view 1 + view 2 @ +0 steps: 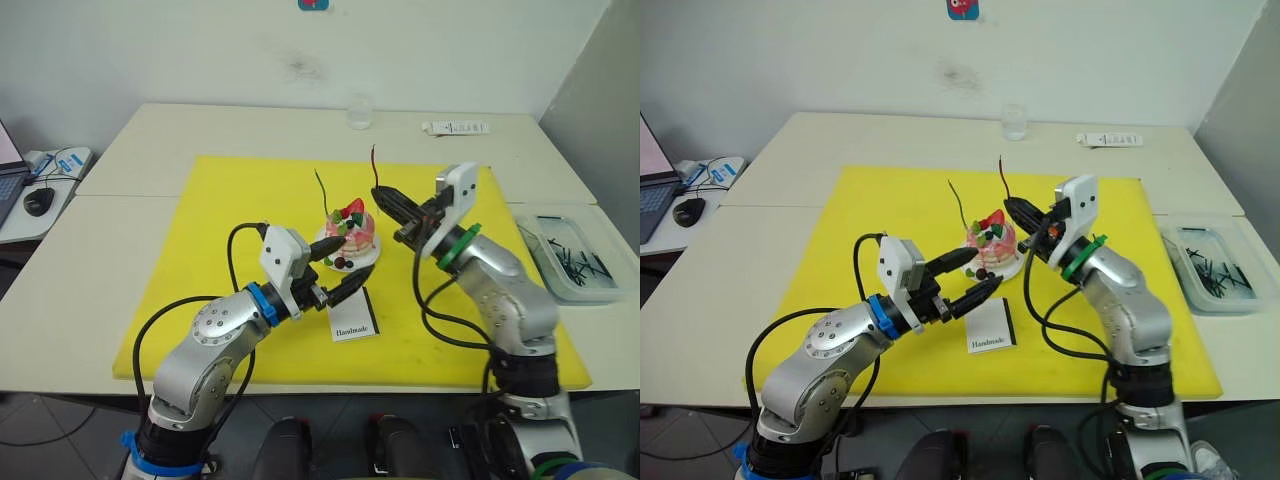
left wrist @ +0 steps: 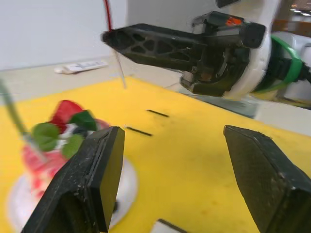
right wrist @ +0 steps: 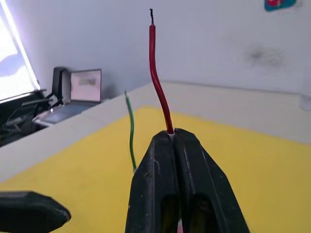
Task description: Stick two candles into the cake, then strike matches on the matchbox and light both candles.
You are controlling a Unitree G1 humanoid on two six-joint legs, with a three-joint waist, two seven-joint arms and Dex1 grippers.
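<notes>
Yellow mat [image 1: 230, 200] covers the middle of the counter [image 1: 150, 140] in the head view, and the cake [image 1: 352, 232] sits on its white plate near the mat's centre. One green candle [image 1: 321, 190] already stands in the cake, rising from its 11 o'clock edge. The second, the red candle [image 1: 375, 165], is not planted yet: the right gripper [image 1: 385, 196] is clamped on its lower end and holds it upright just off the cake's 2 o'clock side. The matchbox [image 1: 354, 315] lies flat at the cake's 6 o'clock, untouched. The left gripper [image 1: 345, 270] hangs between cake and matchbox with its fingers spread wide and nothing in them. At 3 o'clock, off the mat, a clear tray [image 1: 578, 252] holds a heap of short dark sticks, too tangled to count.

From the left wrist, the view beyond the wide-set fingers shows the cake's strawberry top at the left, behind the left finger, the right gripper with the red candle above it, and two matches [image 2: 148, 122] lying apart on the mat beyond the cake.

From the right wrist, the two fingers press together on the red candle, and the green candle stands behind at about 10 o'clock.

By my reading the task is about a quarter done: one candle is in. Seating the red one, striking matches and lighting both are left. Count: two candles, one cake, one matchbox, two loose matches on the mat.
</notes>
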